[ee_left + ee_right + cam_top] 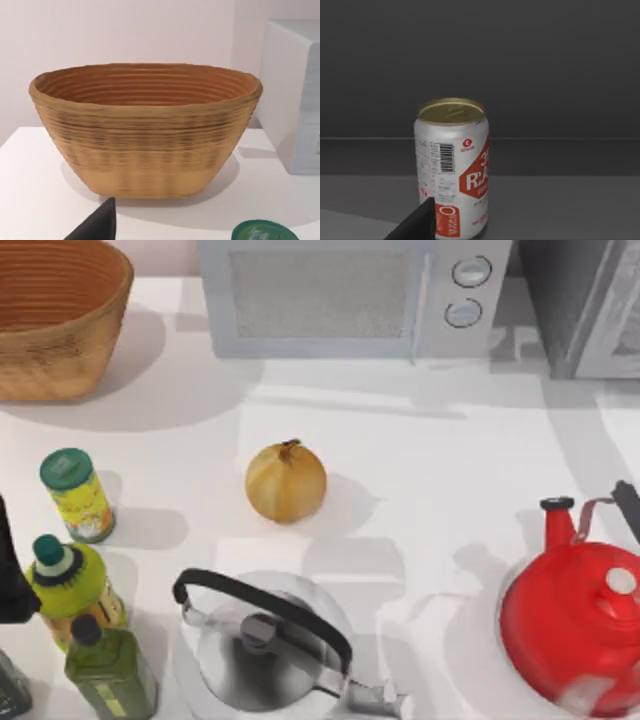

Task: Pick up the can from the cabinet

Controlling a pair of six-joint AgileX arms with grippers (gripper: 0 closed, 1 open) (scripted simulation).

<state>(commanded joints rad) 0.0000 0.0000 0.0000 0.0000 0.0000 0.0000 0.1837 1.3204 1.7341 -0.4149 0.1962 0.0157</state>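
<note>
1. In your right wrist view, the can point(452, 167) stands upright on a grey shelf point(560, 210) inside the dark cabinet point(520, 60). It is white with red lettering, a barcode and a gold top.
2. A dark tip of the right gripper point(417, 222) shows at about 7 o'clock from the can and overlaps its lower edge. You cannot tell whether it touches the can, or how wide the pincer stands.
3. Now sweep the top view from the left. A woven basket point(50, 325) sits at 10 o'clock on the white table point(440, 470).
4. At 8 o'clock, the dark left arm point(10, 575) rests at the table's edge. In its wrist view, a tip of the left gripper point(97, 225) points towards the basket. You cannot tell its opening either.
5. Just beside that arm stand a green-lidded jar point(75, 495), a yellow-green bottle point(70, 585) and an olive bottle point(108, 670), close together.
6. An onion point(286, 482) lies near the table's centre, well apart from the bottles.
7. At 6 o'clock from the onion sits a steel kettle point(265, 650) with a black handle.
8. At 12 o'clock, a grey microwave point(350, 295) stands along the back edge.
9. At 4 o'clock, a red kettle point(580, 625) sits by the right edge.
10. At 2 o'clock, the grey cabinet stands just beside the microwave.
11. A pale wall point(125, 30) rises behind the basket.
</note>
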